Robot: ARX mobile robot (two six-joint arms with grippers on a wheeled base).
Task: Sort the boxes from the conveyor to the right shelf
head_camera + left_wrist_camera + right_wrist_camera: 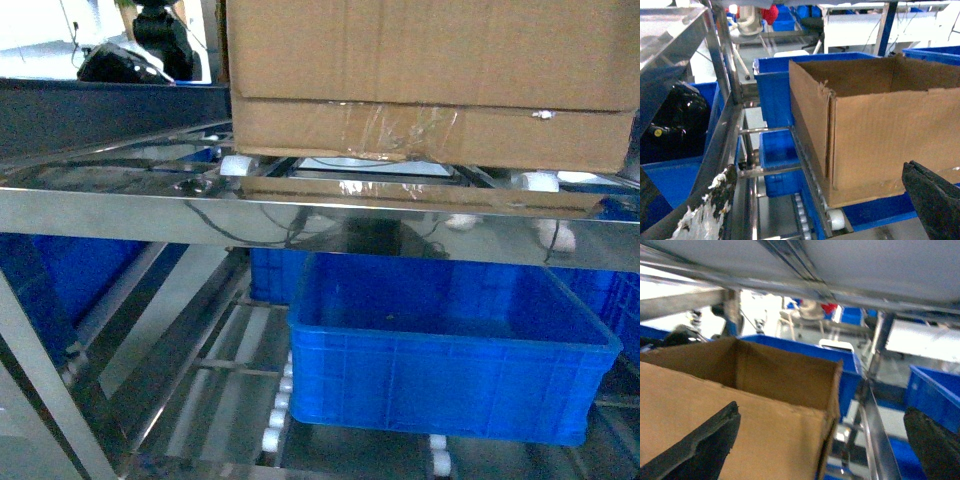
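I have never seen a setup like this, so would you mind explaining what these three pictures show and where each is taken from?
These come from a wheeled robot with two arms. The head camera looks forward at a steel shelf with small white rollers. A brown cardboard box rests on its upper level, and a blue crate sits on the level below. The other two pictures come from cameras on the wrists, either side of the same box. The left gripper shows both dark fingers, spread wide apart, so it is open. The right gripper is open, its fingers spread wide, one against the box's side.
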